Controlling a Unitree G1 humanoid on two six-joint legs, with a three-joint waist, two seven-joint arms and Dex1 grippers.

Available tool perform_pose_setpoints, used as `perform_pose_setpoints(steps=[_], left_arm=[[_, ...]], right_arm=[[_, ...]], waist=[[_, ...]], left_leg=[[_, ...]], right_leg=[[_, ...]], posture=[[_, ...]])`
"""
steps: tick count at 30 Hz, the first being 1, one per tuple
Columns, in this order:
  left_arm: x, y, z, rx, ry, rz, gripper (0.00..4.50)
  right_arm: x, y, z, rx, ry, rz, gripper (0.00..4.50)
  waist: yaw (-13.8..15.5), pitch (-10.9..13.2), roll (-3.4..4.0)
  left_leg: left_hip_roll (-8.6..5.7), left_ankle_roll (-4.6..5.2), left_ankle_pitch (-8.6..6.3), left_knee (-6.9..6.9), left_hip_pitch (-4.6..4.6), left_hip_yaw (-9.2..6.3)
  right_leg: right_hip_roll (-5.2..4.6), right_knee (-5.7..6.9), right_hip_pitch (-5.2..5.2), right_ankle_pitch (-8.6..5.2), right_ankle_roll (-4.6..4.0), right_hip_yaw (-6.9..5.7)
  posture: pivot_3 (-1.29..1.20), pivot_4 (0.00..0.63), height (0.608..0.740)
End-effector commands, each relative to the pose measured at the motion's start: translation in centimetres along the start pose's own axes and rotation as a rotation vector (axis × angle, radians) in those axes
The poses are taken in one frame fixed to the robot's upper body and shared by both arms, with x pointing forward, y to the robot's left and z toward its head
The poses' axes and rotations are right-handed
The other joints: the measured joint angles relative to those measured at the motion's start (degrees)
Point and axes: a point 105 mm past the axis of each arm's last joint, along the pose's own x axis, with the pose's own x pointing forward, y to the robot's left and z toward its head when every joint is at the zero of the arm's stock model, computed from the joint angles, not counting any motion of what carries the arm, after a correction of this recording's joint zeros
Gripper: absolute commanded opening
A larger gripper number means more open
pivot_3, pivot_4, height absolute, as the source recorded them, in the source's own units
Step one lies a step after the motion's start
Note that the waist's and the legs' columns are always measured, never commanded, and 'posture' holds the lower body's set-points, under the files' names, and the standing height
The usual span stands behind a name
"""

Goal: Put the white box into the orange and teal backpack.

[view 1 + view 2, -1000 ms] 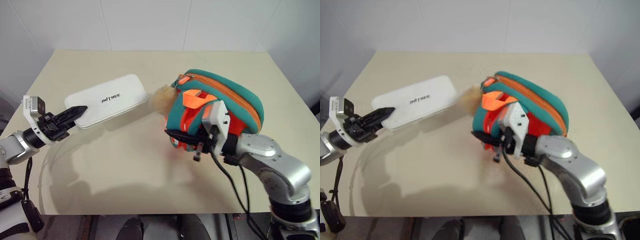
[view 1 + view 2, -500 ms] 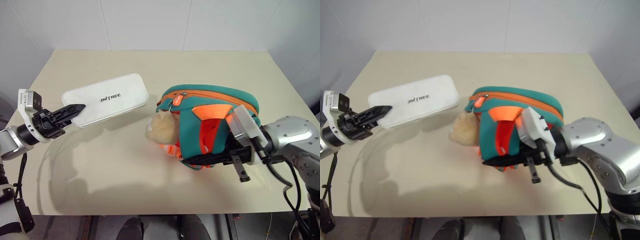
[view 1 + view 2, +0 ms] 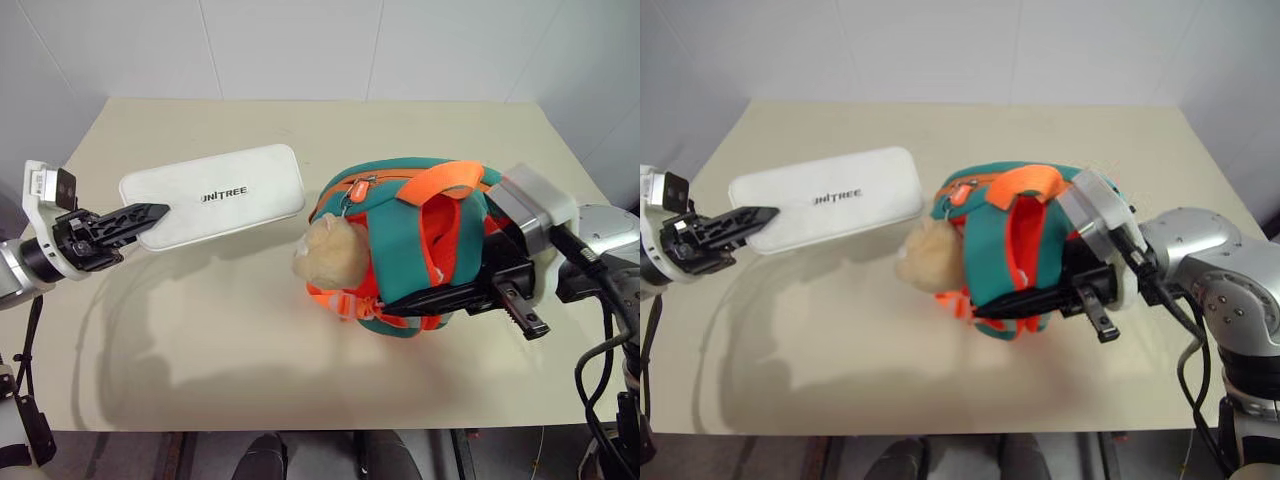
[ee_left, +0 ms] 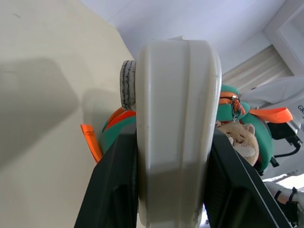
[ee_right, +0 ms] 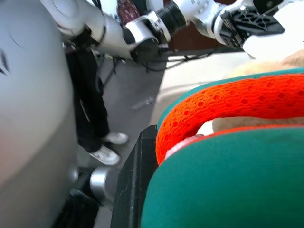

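My left pincer [image 3: 150, 212] clamps the flat white rounded box [image 3: 215, 194], left of the teal-and-orange soft backpack [image 3: 415, 240] my right pincer [image 3: 432, 298] clenches; I'd unzip first.

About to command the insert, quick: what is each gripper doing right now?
Left gripper: closed on the white box, held off the table.
Right gripper: closed on the orange and teal backpack.
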Motion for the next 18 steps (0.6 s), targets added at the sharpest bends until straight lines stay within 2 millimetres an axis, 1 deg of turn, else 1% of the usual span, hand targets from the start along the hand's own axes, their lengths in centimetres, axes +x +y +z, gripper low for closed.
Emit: perform_pose_setpoints(steps=[1,2,6,8,11,15,18], left_arm=[[-0.3,-1.8,0.9,0.066,0.012,-0.04,1.32],[-0.2,-1.9,0.9,0.07,0.016,-0.041,1.32],[-0.1,-2.1,0.4,0.111,0.052,-0.051,1.32],[-0.2,-2.3,0.2,0.173,0.052,-0.064,1.32],[-0.5,-3.3,0.2,0.302,0.011,-0.126,1.32],[-1.0,-3.8,0.0,0.378,0.0,-0.127,1.32],[-1.6,-4.6,0.3,0.449,-0.012,-0.133,1.32]], right_arm=[[-0.2,1.5,2.1,-0.051,-0.03,0.05,0.49],[-0.2,1.7,2.1,-0.043,-0.031,0.057,0.49],[0.2,1.7,0.7,-0.017,0.003,0.048,0.49],[0.2,1.6,0.4,-0.01,0.006,0.04,0.49],[0.1,1.6,-0.3,0.011,0.014,0.028,0.49],[0.0,1.6,-0.8,0.025,0.018,0.017,0.49],[0.0,1.3,-1.0,0.033,0.018,0.01,0.49]], waist=[[0.0,0.0,0.0],[0.0,0.0,0.0],[0.0,0.0,0.0],[0.0,0.0,0.01],[0.0,0.0,0.0],[0.1,0.0,0.02],[0.0,0.0,0.02]], left_leg=[[0.0,0.0,0.0,0.0,0.0,0.0],[0.01,0.0,0.0,0.0,0.0,0.0],[0.01,0.09,-0.05,0.01,-0.01,0.03],[0.01,0.14,-0.09,0.03,-0.01,0.06],[0.03,0.11,-0.09,0.06,-0.01,0.09],[0.04,0.11,-0.1,0.09,-0.01,0.1],[0.05,0.18,-0.15,0.14,-0.01,0.1]], right_leg=[[0.0,0.0,-0.01,0.0,0.0,0.0],[0.01,0.0,-0.01,0.0,0.0,-0.01],[0.01,-0.01,-0.01,0.0,0.0,-0.01],[0.0,-0.01,-0.01,0.0,0.01,0.0],[0.0,0.0,-0.02,0.0,0.01,0.01],[-0.01,-0.01,-0.02,0.0,0.0,0.01],[0.0,-0.04,-0.02,0.0,0.0,0.02]], posture=[[0.0,0.15,0.74],[0.0,0.15,0.74],[0.0,0.15,0.74],[0.0,0.15,0.74],[0.0,0.15,0.74],[0.0,0.15,0.74],[0.0,0.15,0.74]])
